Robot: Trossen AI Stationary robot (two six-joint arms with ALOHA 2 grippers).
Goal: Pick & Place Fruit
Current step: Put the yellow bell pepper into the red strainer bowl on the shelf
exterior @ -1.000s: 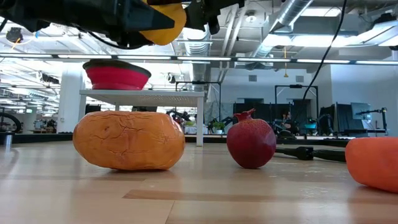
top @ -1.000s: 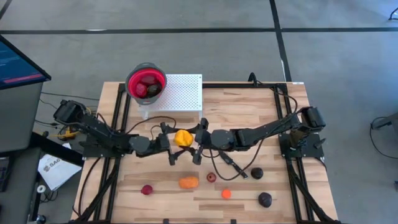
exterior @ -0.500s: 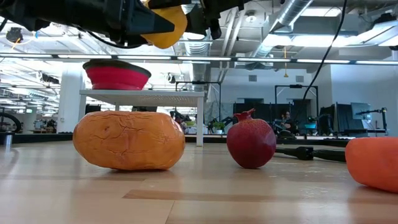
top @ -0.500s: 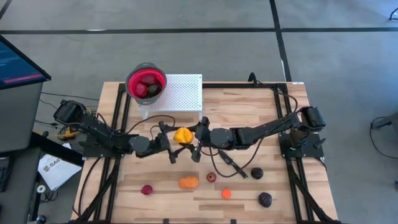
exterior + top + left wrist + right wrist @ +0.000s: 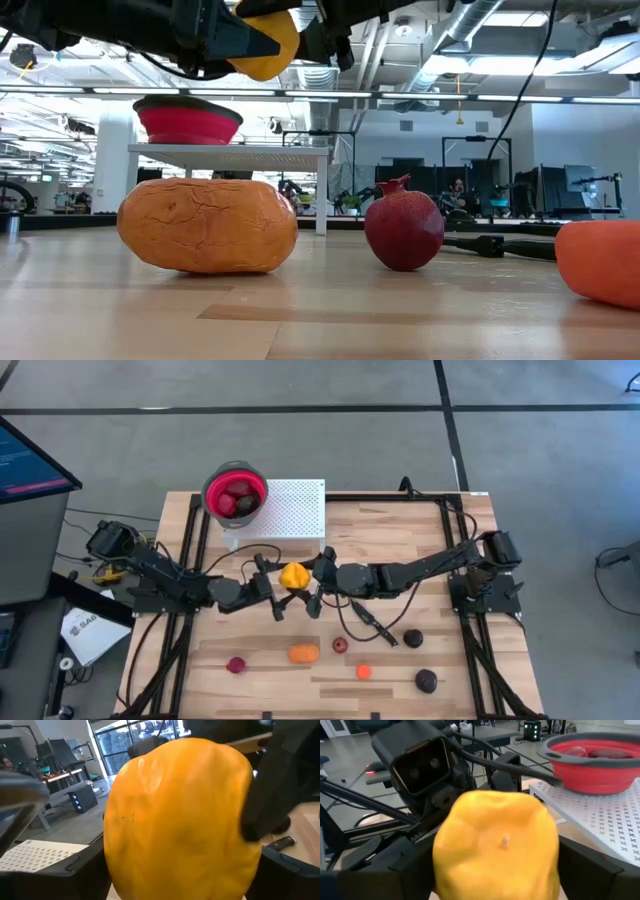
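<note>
A yellow fruit [image 5: 293, 575] hangs above the table's middle, between my two grippers; it also shows high in the low view [image 5: 264, 42]. My left gripper [image 5: 276, 586] reaches it from the left, my right gripper [image 5: 317, 582] from the right, and only the left is shut on it; the right is opening. It fills both wrist views [image 5: 180, 820] [image 5: 495, 845]. On the near part of the table lie a dark red fruit [image 5: 236, 665], an orange one [image 5: 304, 653], a pomegranate [image 5: 340, 645], a small orange one [image 5: 364, 671] and two dark purple ones [image 5: 413, 638] [image 5: 427, 680]. My left gripper has the yellow fruit between its two fingers [image 5: 55, 880], which lie level against the fruit's flanks [image 5: 117, 855], coming from the table's left. The fruit is lifted clear of the table. My right gripper is opening to let go of the same fruit from the table's right, level, one finger [image 5: 395, 865] on either side of the fruit's body [image 5: 450, 865]. One of its fingers [image 5: 265, 790] shows against the fruit's side in the left wrist view. The fruit hangs in the air between the two grippers.
A red colander [image 5: 235, 492] holding some fruit stands on a white perforated stand [image 5: 295, 510] at the far left. A black-handled knife [image 5: 365, 622] lies right of centre. The table's far right part is bare wood.
The yellow fruit and the left gripper have shifted slightly toward the table's far edge, and the right gripper has hardly moved. The fruit has stayed lifted between them.
</note>
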